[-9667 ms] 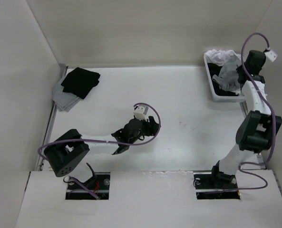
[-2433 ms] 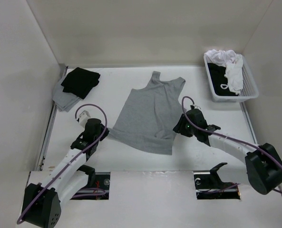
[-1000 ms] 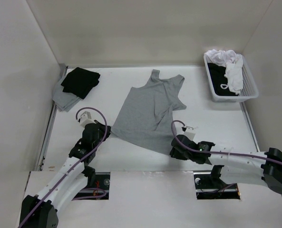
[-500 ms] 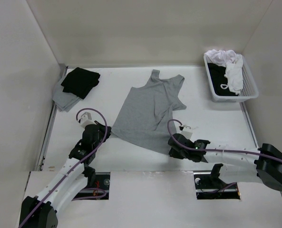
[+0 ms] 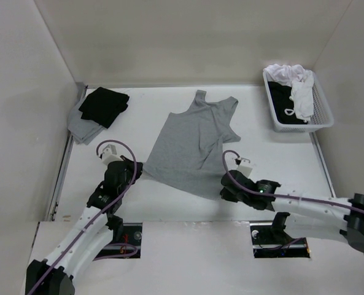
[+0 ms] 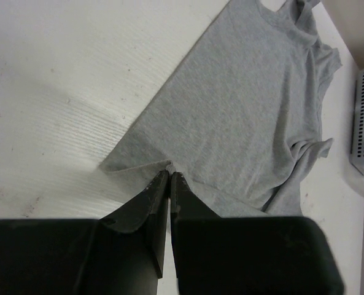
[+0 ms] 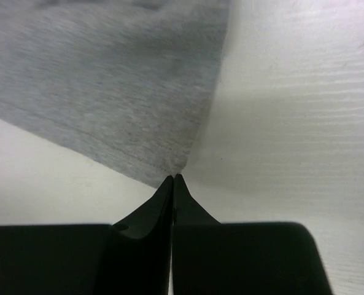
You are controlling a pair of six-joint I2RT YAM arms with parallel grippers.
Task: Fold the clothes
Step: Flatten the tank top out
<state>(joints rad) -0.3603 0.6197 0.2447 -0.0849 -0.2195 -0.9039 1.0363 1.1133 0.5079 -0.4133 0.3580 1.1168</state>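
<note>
**Task status.** In the top view, a folded stack (image 5: 99, 110), black garment over grey, sits at the 10 o'clock corner of the table (image 5: 261, 144). The tank top (image 5: 191, 144) lies near the table centre, spread in a single layer. Its straps and neck point toward 12 to 1 o'clock and its hem toward 6 to 7 o'clock. The basket (image 5: 321, 120) at 2 o'clock holds white garments (image 5: 295, 83) over a dark one.

No fold is visible on the tank top. The body is open, with a ridge of wrinkles along the edge facing 3 o'clock, below the armhole. Judged from this layout, spreading is mostly done and every fold remains to be made. The two hem corners are the likely handles for the first fold.

**Grippers.**
1. The left gripper (image 5: 134, 168) is at the hem corner facing 8 o'clock. In the left wrist view its fingers (image 6: 160, 203) are pressed together with the hem edge caught at the tips, so this is a pinch on the fabric.
2. The right gripper (image 5: 223, 192) is at the hem corner facing 5 o'clock. In the right wrist view its fingers (image 7: 163, 200) are fully together, and the fabric corner tapers into the tips and rises off the table, casting a shadow. This reads as a pinch on that corner, though the amount of cloth caught cannot be determined
</note>
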